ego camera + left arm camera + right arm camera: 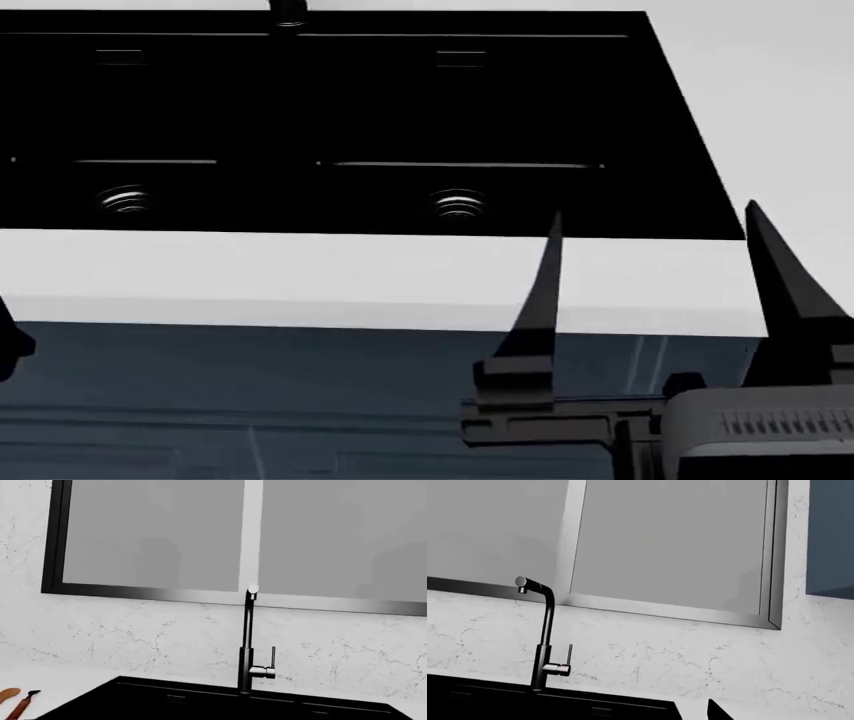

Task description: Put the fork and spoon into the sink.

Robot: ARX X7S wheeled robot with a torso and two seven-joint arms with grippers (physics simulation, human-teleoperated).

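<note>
wooden spoon and fork lie on countertop beside sink.

right hand open, fingers upward, empty, left hand barely visible

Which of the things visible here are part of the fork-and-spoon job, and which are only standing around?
Part of the job:
- black-headed fork with reddish-brown wooden handle
- light wooden spoon, only partly in view
- black double-basin sink
- right gripper, open and empty

Only standing around:
- tall dark faucet
- dark-framed window
- white marble-look countertop
</note>
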